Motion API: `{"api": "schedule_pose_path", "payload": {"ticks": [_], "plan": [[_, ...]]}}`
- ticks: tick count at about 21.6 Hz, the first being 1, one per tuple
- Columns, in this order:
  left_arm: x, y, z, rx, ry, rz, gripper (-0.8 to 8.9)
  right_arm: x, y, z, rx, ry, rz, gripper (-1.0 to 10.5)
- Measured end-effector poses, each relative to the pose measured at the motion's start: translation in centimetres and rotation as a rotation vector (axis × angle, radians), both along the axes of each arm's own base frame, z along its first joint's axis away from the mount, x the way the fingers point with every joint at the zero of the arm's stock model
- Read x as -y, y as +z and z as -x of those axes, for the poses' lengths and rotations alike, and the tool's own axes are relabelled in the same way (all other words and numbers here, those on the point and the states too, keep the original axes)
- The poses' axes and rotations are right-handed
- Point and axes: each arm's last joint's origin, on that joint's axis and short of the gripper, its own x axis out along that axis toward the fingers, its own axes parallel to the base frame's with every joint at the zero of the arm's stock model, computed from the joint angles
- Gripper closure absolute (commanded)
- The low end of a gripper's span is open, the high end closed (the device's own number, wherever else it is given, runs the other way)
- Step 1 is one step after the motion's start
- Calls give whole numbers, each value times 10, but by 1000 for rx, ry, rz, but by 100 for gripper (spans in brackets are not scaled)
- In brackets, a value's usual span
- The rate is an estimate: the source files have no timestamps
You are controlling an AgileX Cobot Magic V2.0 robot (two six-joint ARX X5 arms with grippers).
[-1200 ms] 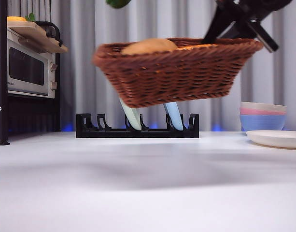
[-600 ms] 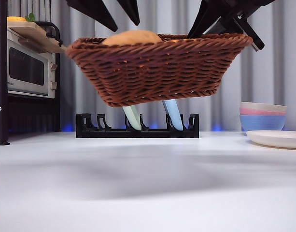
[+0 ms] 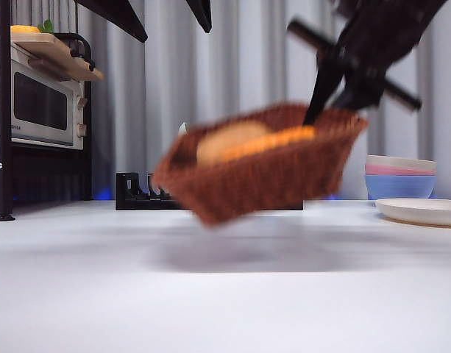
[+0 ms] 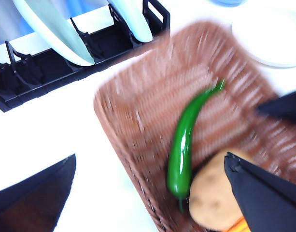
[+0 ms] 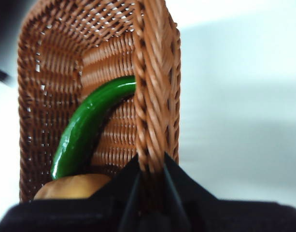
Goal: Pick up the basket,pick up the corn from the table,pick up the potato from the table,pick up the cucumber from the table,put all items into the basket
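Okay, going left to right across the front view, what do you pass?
Microwave → black dish rack → basket, tilted and held off the table by the right gripper → stacked bowls → white plate.

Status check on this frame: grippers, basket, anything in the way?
Right gripper shut on basket rim, airborne. Left gripper open above. Cucumber, potato inside. Nothing blocking.

No text, label, brand or number can be read anywhere in these views except the brand TOSHIBA on the microwave.

Grey curtain point(image 3: 240, 66) behind; microwave point(image 3: 37, 103) on black shelf rack point(image 3: 3, 110) at left.
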Motion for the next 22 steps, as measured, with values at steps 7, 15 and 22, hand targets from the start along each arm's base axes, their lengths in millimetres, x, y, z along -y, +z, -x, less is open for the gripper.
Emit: {"api": "schedule_pose_path", "payload": {"ticks": [7,15,22], "plan": [[-6,-5,0,-47,15,-39,279,-10,-56,-21,-184,-24,45,937],[-8,-5,-1,-43,15,-64,388,2,-57,-22,-168,-88,148,505],[-38,33,37,81,-18,-76,822,21,27,21,118,25,176,737]]}}
